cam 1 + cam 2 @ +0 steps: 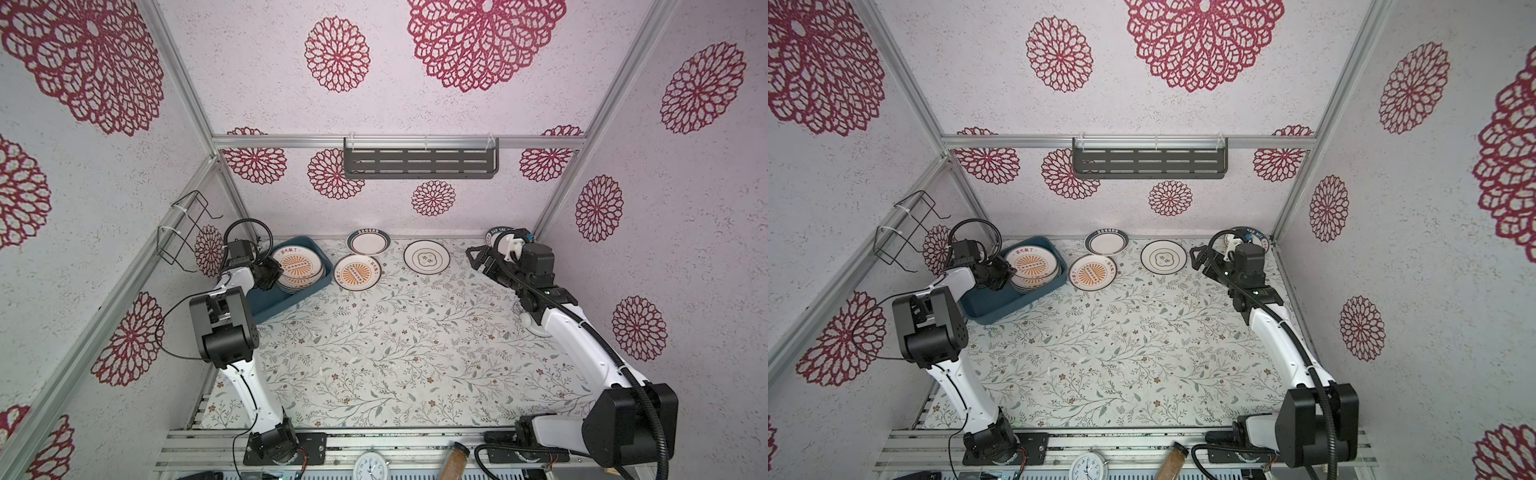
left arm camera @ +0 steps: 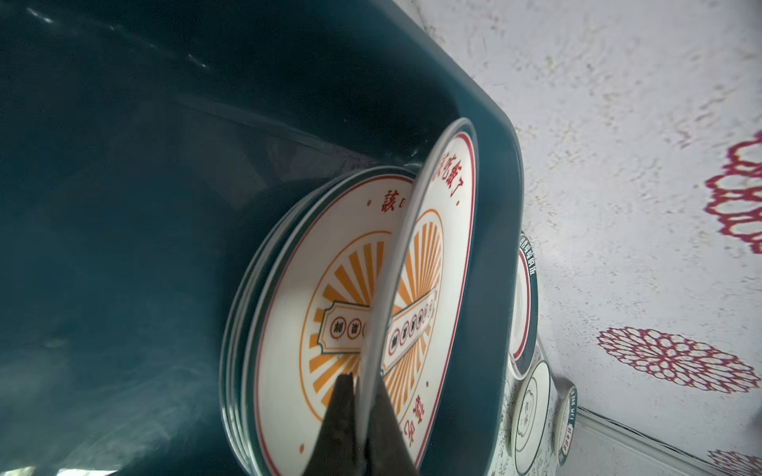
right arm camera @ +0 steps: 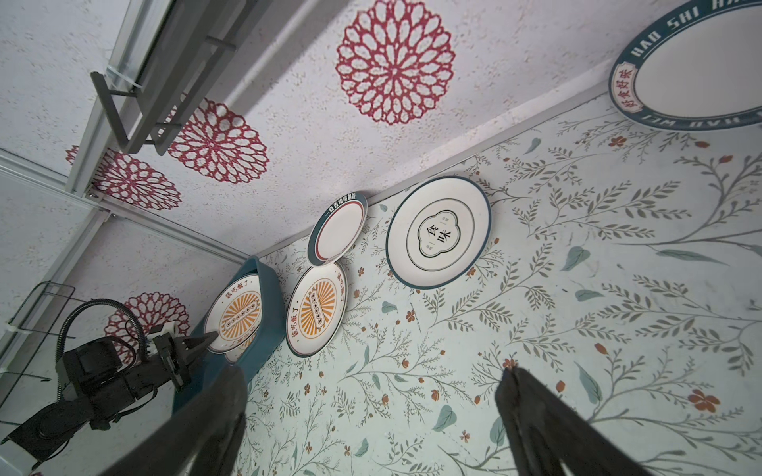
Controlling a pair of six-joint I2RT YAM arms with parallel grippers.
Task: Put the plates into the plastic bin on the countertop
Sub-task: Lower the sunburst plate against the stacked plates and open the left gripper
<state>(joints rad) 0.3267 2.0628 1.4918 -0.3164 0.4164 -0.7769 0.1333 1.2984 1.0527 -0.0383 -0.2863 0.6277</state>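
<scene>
**Q:** State of the left jaws?
**A:** Clamped on the rim of a sunburst plate (image 2: 449, 255). The left wrist view shows this plate tilted over a stack of plates (image 2: 288, 329) lying in the dark teal plastic bin (image 2: 123, 206). In both top views the grip itself cannot be made out.

**Q:** Right jaws?
**A:** Spread wide with nothing between them, above the bench (image 1: 395, 353) toward its far right corner.

**Q:** Plates outside the bin?
**A:** Four, all on the bench:
- A second sunburst plate (image 1: 357, 272) lies just beside the bin.
- A teal-rimmed plate (image 1: 368, 242) touches the far edge of that second sunburst plate.
- A black-ringed plate (image 1: 427, 257) lies apart to the right.
- A corner plate (image 1: 494, 235) is mostly hidden behind the right arm.

**Q:** Legible markings?
**A:** The right wrist view alone resolves "HAO SHI" on the corner plate's teal rim and 食味 at the centre of the black-ringed plate. Red characters 該吃飯了 run along the rim of the second sunburst plate.
</scene>
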